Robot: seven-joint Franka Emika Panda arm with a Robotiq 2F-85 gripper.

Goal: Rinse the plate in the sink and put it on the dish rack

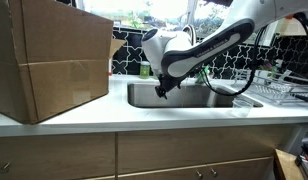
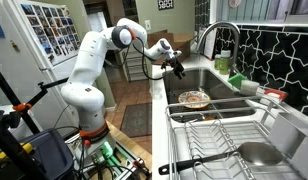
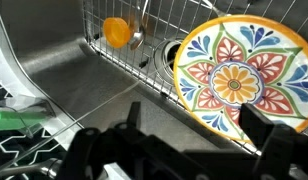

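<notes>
A colourful flower-patterned plate [image 3: 234, 72] lies on a wire grid at the bottom of the steel sink [image 3: 64, 60]. It also shows in an exterior view [image 2: 194, 98]. My gripper [image 3: 199, 128] is open and empty. It hangs above the sink with the plate's near edge between and below its fingers, not touching. In both exterior views the gripper [image 1: 166, 90] [image 2: 177, 68] is over the sink's end away from the dish rack. The dish rack [image 2: 219, 135] [image 1: 284, 93] stands beside the sink.
An orange round object [image 3: 116, 32] and the drain [image 3: 172, 55] lie in the sink. The faucet [image 2: 220, 38] arches over the basin. A big cardboard box [image 1: 49, 60] stands on the counter. A metal spoon [image 2: 257, 154] lies in the rack.
</notes>
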